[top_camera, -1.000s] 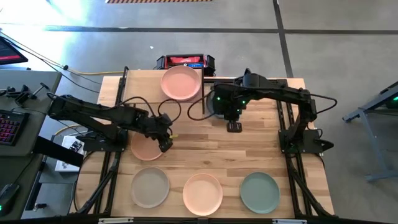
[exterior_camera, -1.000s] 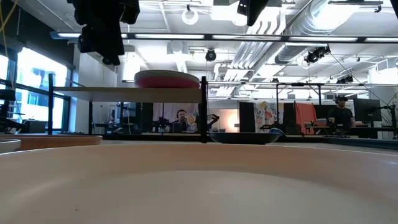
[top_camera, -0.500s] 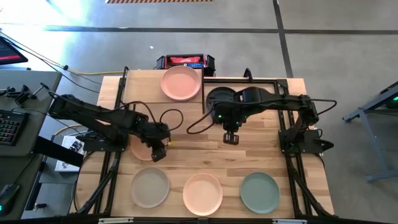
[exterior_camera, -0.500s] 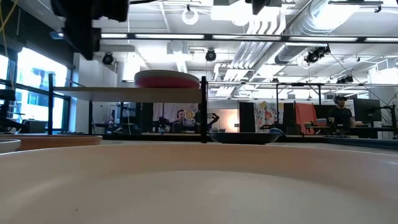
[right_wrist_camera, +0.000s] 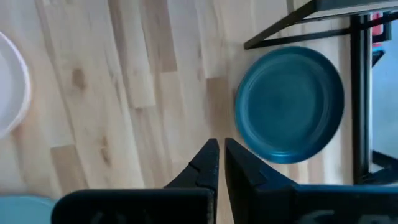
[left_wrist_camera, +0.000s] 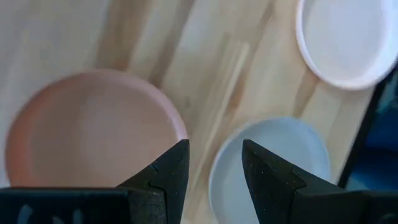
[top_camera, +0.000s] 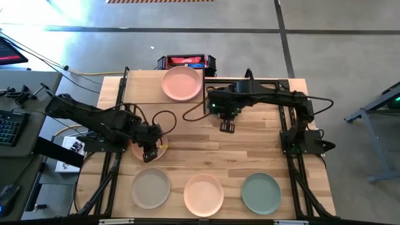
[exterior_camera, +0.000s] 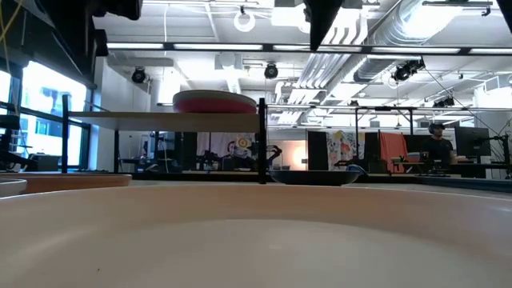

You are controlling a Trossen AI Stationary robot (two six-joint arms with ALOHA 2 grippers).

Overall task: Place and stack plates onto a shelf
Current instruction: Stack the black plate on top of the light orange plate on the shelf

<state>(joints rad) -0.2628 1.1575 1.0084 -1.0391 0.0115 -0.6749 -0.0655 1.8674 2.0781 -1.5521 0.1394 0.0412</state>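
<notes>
Below, left gripper (top_camera: pixel 149 154) over a peach plate (top_camera: pixel 147 149) on the table's left half, fingers (left_wrist_camera: pixel 168 174) spread apart, nothing between them; plate round, shallow, matte, with a low raised rim. Right gripper (top_camera: pixel 226 127) above bare planks near the table's middle, jaws pressed nearly together, holding nothing. Just beside it toward the far edge, one dark plate (right_wrist_camera: pixel 289 104) flat on the tabletop, partly hidden under the right arm in the high view, beside thin black metal legs (right_wrist_camera: pixel 357 87).

Counted from above: six plates in all. One salmon plate (top_camera: pixel 182 83) on the shelf (top_camera: pixel 140 87), a light-wood board raised on black legs at the far left of the table. One peach plate under the left gripper. One dark plate by the right arm. Three plates in a row along the near edge, well apart from each other: beige-grey plate (top_camera: pixel 150 187), pale peach plate (top_camera: pixel 204 194), sage plate (top_camera: pixel 260 192). All alike in size and round form.

Tabletop (top_camera: pixel 250 156) of pale wooden planks with visible grain and knots. Red-and-black box (top_camera: pixel 186 62) beyond the far edge.
</notes>
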